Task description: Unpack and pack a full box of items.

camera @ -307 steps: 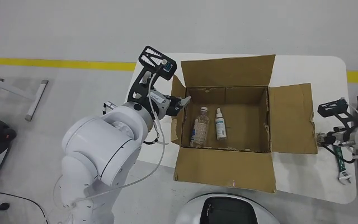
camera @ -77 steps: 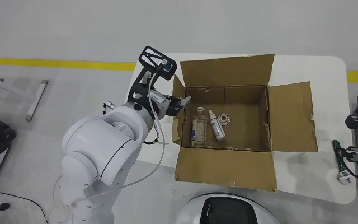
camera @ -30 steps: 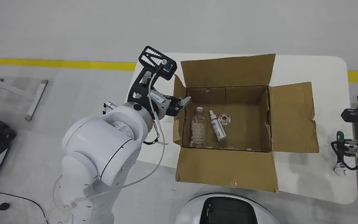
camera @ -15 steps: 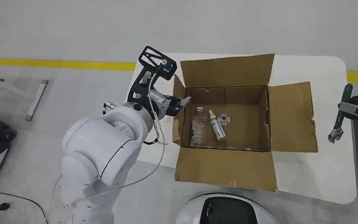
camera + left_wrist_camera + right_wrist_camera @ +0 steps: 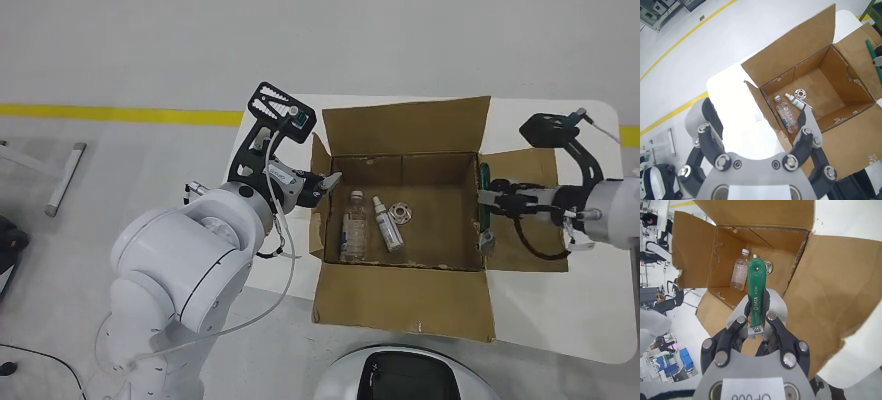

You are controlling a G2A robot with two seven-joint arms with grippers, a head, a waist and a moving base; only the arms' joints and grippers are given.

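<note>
An open cardboard box [image 5: 400,300] stands on the white table. Inside lie a clear plastic bottle [image 5: 353,229], a small spray bottle [image 5: 387,225] and a metal flange [image 5: 402,211]. My right gripper [image 5: 487,201] is shut on a green-handled adjustable wrench [image 5: 756,287] and holds it over the box's right wall. In the top view the wrench [image 5: 485,205] hangs along that wall's inner edge. My left gripper [image 5: 757,118] is open and empty, raised over the table to the left of the box [image 5: 829,117], and it shows again in the top view as the left gripper [image 5: 325,183].
The box's four flaps are folded outward; the right flap [image 5: 525,210] lies under my right arm. A yellow floor line [image 5: 120,114] runs behind the table. Bare table top [image 5: 590,310] lies right of the box.
My right arm has swung from the table's right edge to the box, carrying the wrench from the table to above the box's right wall. The left arm has not moved.
</note>
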